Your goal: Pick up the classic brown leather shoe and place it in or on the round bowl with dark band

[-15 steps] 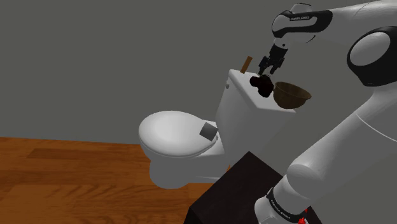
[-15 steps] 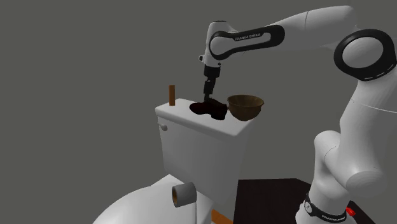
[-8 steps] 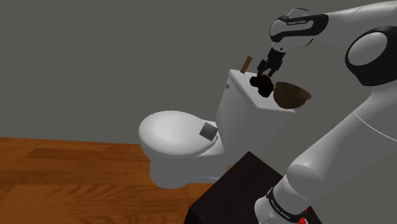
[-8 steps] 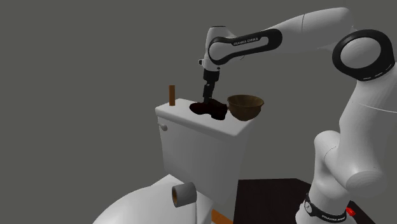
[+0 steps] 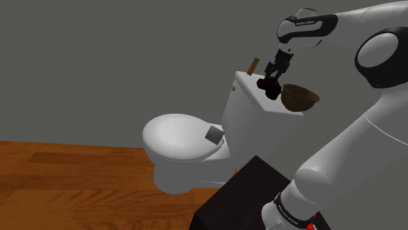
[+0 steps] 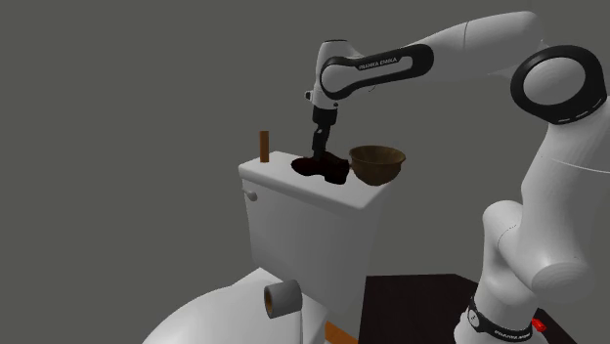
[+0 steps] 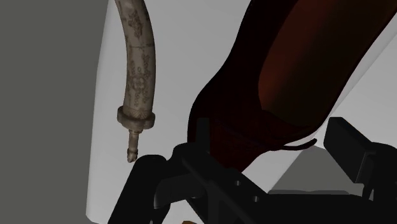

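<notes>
Moved: the gripper (image 6: 317,154) sits lower than a second ago, down at the shoe; nothing else has shifted.
Shoe: the dark brown shoe (image 5: 269,86) lies on the white toilet tank lid (image 6: 269,171), not yet lifted, just beside the bowl.
Fingers: they stand apart on either side of the shoe's laced front part in the wrist view, with the shoe (image 7: 286,76) between them; a pale sliver shows by one finger, so a firm clasp is not evident.
Bowl: the round brown bowl (image 5: 301,97) stands upright on the same lid, on the shoulder view's right of the shoe, mouth up.
Step in hand: judged to be the grasp, with lift and carry to follow.
Doing it well: close squarely across the shoe's narrow sides, then lift straight up, high enough to pass the bowl's rim before moving sideways, so the shoe does not knock the bowl off the lid.
Nearby: a slim brown stick (image 6: 263,145) stands at the lid's far corner, well apart.
</notes>
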Controlling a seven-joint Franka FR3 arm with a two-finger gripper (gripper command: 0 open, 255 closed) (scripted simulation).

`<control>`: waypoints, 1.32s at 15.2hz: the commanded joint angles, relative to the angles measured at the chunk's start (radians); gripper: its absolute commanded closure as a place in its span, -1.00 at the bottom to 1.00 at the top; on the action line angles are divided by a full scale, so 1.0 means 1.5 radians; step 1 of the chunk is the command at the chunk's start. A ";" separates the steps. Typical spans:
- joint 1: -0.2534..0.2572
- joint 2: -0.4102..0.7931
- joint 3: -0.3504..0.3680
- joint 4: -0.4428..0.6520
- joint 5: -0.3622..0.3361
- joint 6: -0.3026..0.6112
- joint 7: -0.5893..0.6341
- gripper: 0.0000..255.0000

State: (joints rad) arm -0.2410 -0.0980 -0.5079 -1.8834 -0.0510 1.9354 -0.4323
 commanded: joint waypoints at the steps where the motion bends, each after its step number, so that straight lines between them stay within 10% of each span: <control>1: 0.000 0.000 0.000 0.000 0.000 0.000 0.000 1.00; 20: 0.001 0.017 0.000 0.151 0.010 -0.136 -0.007 1.00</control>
State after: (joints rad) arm -0.2394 -0.0790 -0.5080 -1.6780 -0.0396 1.7465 -0.4417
